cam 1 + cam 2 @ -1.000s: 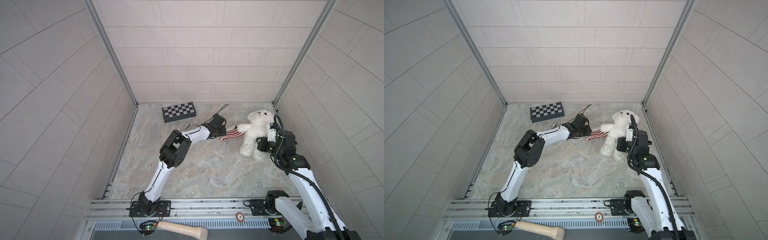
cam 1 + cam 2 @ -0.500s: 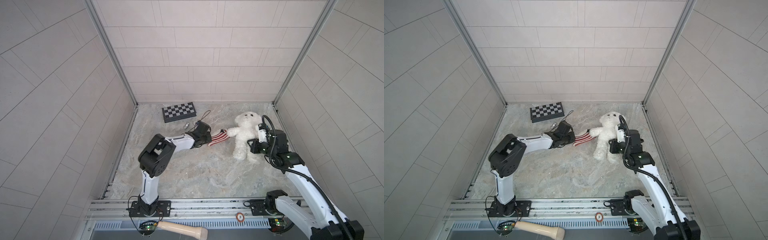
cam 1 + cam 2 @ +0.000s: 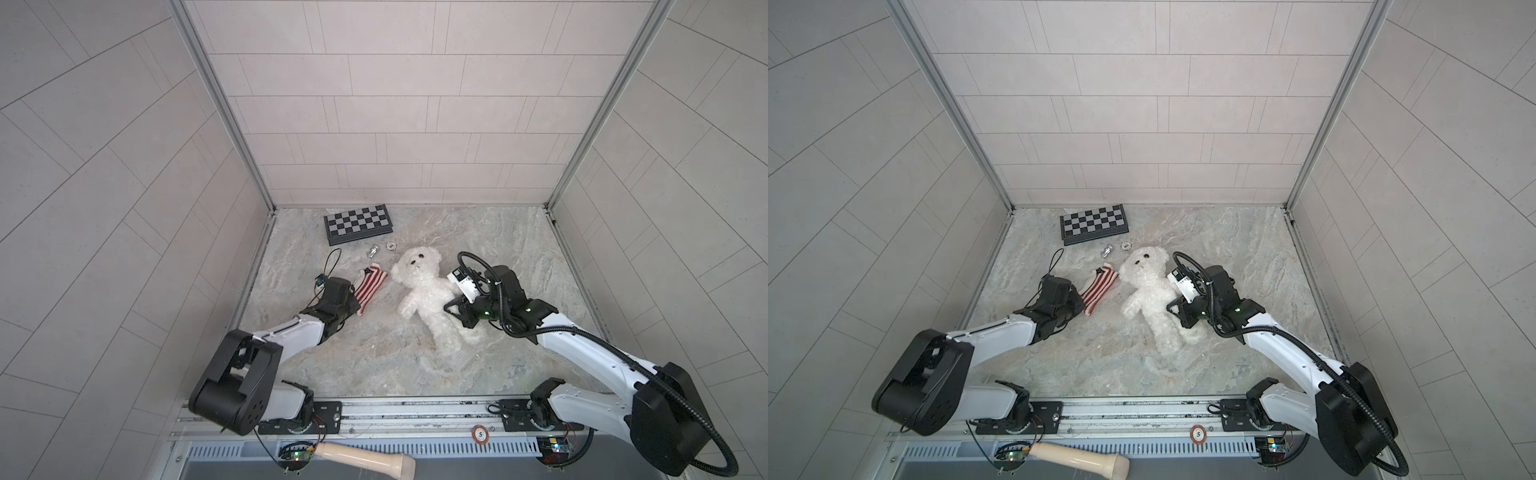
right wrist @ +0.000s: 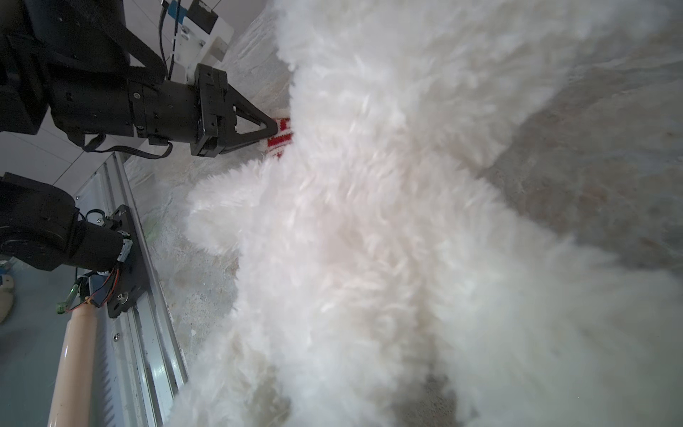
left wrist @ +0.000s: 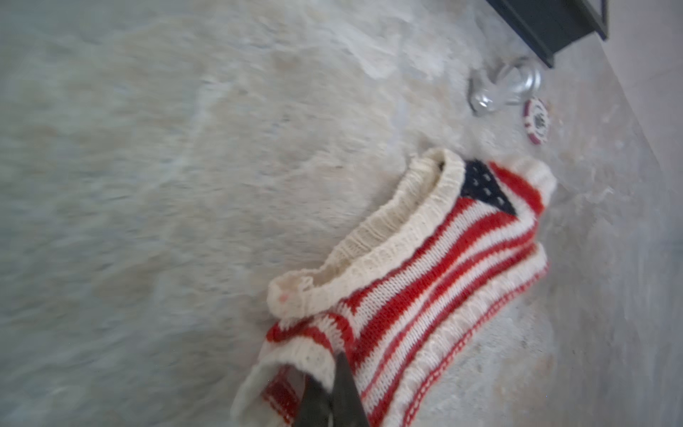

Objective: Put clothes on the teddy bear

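The white fluffy teddy bear (image 3: 422, 291) (image 3: 1148, 286) lies on its back on the marble floor, head towards the back wall. My right gripper (image 3: 452, 309) (image 3: 1174, 307) is pressed into its flank and shut on the fur. The bear's fur (image 4: 388, 222) fills the right wrist view and hides those jaws. A red-and-white striped sweater (image 3: 370, 286) (image 3: 1099, 286) (image 5: 425, 266) lies just left of the bear's head. My left gripper (image 3: 355, 311) (image 3: 1080, 309) (image 5: 332, 373) (image 4: 275, 127) is shut on its near hem.
A folded chessboard (image 3: 358, 223) (image 3: 1094, 224) lies by the back wall. A small metal piece (image 3: 372, 250) (image 5: 506, 87) and a poker chip (image 3: 390, 246) (image 5: 536, 120) lie just behind the sweater. A wooden handle (image 3: 365, 457) lies beyond the front rail (image 3: 415, 409).
Both arms drew back toward the front left. The bear slid left with the right gripper. The left gripper closed on the sweater and pulled it away from the bear's arm.
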Controlling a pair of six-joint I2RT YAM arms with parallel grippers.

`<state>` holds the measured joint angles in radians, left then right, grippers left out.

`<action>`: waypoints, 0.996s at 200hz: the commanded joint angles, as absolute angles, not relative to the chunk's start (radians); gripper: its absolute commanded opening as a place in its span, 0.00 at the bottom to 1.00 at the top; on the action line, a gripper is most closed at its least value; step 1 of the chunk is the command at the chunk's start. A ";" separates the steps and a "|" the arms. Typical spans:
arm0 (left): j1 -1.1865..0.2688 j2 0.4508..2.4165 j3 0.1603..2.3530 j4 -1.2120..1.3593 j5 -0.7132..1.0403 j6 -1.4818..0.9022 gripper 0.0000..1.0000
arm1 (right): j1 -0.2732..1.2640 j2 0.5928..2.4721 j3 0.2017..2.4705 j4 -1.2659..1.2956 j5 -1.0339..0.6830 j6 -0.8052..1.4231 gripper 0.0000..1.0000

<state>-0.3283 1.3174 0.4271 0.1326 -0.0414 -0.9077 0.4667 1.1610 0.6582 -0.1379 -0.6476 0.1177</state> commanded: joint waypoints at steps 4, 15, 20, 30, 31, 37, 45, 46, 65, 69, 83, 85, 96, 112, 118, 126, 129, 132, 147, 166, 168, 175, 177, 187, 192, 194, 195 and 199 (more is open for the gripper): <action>-0.325 1.250 0.392 0.135 -0.087 -0.941 0.09 | 0.481 1.224 0.704 -0.117 -0.748 0.014 0.00; -0.324 1.243 0.379 0.137 -0.073 -0.939 0.10 | 0.490 1.258 0.718 -0.140 -0.753 -0.008 0.00; -0.324 1.240 0.369 0.139 -0.067 -0.940 0.11 | 0.492 1.274 0.723 -0.151 -0.748 -0.015 0.00; -0.324 1.231 0.349 0.153 -0.059 -0.941 0.14 | 0.501 1.309 0.738 -0.182 -0.727 -0.037 0.00; -0.325 1.230 0.347 0.154 -0.059 -0.942 0.15 | 0.502 1.311 0.739 -0.185 -0.725 -0.038 0.01; -0.325 1.221 0.335 0.158 -0.058 -0.946 0.18 | 0.510 1.328 0.744 -0.196 -0.715 -0.051 0.02; -0.324 1.206 0.318 0.165 -0.060 -0.946 0.24 | 0.521 1.345 0.747 -0.206 -0.694 -0.064 0.06; -0.324 1.203 0.315 0.165 -0.060 -0.946 0.25 | 0.521 1.347 0.748 -0.207 -0.690 -0.064 0.06; -0.324 1.155 0.287 0.165 -0.065 -0.941 0.34 | 0.528 1.374 0.759 -0.240 -0.631 -0.087 0.15; -0.325 1.143 0.284 0.161 -0.066 -0.938 0.36 | 0.528 1.377 0.761 -0.245 -0.624 -0.096 0.16; -0.325 1.103 0.283 0.140 -0.074 -0.926 0.46 | 0.526 1.389 0.764 -0.251 -0.595 -0.110 0.24; -0.324 1.096 0.282 0.137 -0.075 -0.924 0.48 | 0.526 1.389 0.764 -0.250 -0.592 -0.109 0.25; -0.324 1.059 0.287 0.118 -0.083 -0.906 0.60 | 0.526 1.407 0.765 -0.248 -0.574 -0.118 0.34; -0.325 1.007 0.304 0.083 -0.090 -0.869 0.75 | 0.525 1.440 0.799 -0.285 -0.539 -0.104 0.47; -0.326 0.989 0.308 0.072 -0.092 -0.855 0.79 | 0.525 1.446 0.818 -0.317 -0.511 -0.078 0.52; -0.327 0.962 0.312 0.060 -0.087 -0.839 0.84 | 0.524 1.444 0.856 -0.379 -0.479 -0.072 0.63; -0.328 0.954 0.314 0.054 -0.084 -0.833 0.85 | 0.525 1.442 0.872 -0.405 -0.467 -0.071 0.68; -0.327 0.944 0.315 0.049 -0.080 -0.827 0.86 | 0.525 1.437 0.888 -0.429 -0.449 -0.069 0.73; -0.327 0.902 0.332 0.003 -0.066 -0.800 0.91 | 0.525 1.395 0.962 -0.527 -0.319 -0.013 0.89; -0.329 0.839 0.344 -0.044 -0.062 -0.775 0.93 | 0.532 1.323 1.008 -0.545 -0.216 0.062 0.97; -0.328 0.832 0.344 -0.047 -0.061 -0.774 0.93 | 0.536 1.317 1.009 -0.540 -0.209 0.070 0.98; -0.328 0.811 0.345 -0.060 -0.061 -0.768 0.94 | 0.560 1.293 1.007 -0.512 -0.175 0.088 1.00; -0.328 0.805 0.345 -0.063 -0.063 -0.767 0.94 | 0.568 1.286 1.004 -0.499 -0.164 0.091 1.00; -0.328 0.780 0.349 -0.075 -0.063 -0.761 0.95 | 0.625 1.277 1.012 -0.482 -0.096 0.099 1.00; -0.329 0.769 0.348 -0.076 -0.060 -0.758 0.96 | 0.651 1.291 1.026 -0.480 -0.090 0.099 1.00; -0.328 0.766 0.348 -0.075 -0.057 -0.757 0.96 | 0.655 1.295 1.030 -0.479 -0.090 0.099 1.00; -0.328 0.764 0.348 -0.074 -0.057 -0.757 0.96 | 0.663 1.303 1.036 -0.479 -0.092 0.101 1.00; -0.328 0.758 0.347 -0.070 -0.052 -0.757 0.96 | 0.674 1.322 1.049 -0.478 -0.100 0.104 1.00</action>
<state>-0.3233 0.8028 0.3225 -0.0154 -0.0639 -0.8017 0.5758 1.2972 1.0042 -0.4610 -0.2230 0.0589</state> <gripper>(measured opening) 0.952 0.997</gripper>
